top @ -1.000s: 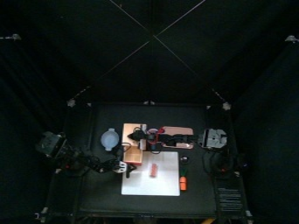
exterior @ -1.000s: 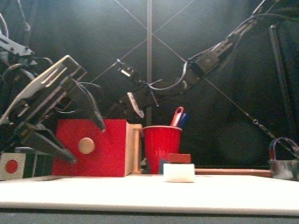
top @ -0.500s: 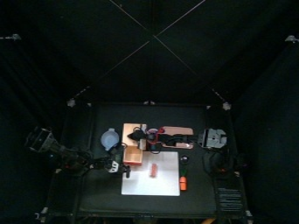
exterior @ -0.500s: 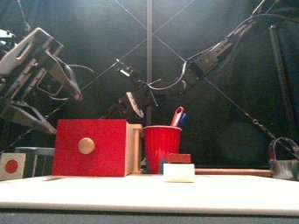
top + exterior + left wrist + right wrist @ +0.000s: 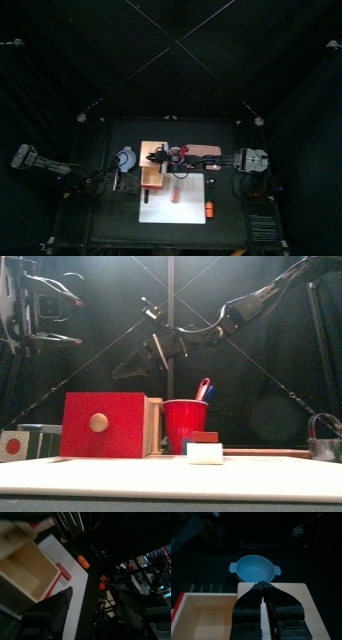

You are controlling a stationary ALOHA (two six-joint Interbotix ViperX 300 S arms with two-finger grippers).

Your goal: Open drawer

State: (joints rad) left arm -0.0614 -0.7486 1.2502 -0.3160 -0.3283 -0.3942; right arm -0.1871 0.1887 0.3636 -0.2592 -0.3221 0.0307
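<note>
Top view | left fingers (image 5: 93,612) released, withdrawn left | right fingers (image 5: 262,587) clenched | drawer (image 5: 151,176) open

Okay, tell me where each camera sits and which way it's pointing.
Top: overhead, looking straight down at the table; left arm and right arm show.
Front: table edge, level, facing drawer and red cup; both arms hang behind.
Left wrist: looks past left gripper, jaws apart, at the drawer's tray.
Right wrist: over right gripper, jaws together, toward blue bowl.
Both wrist views share the tray.
</note>
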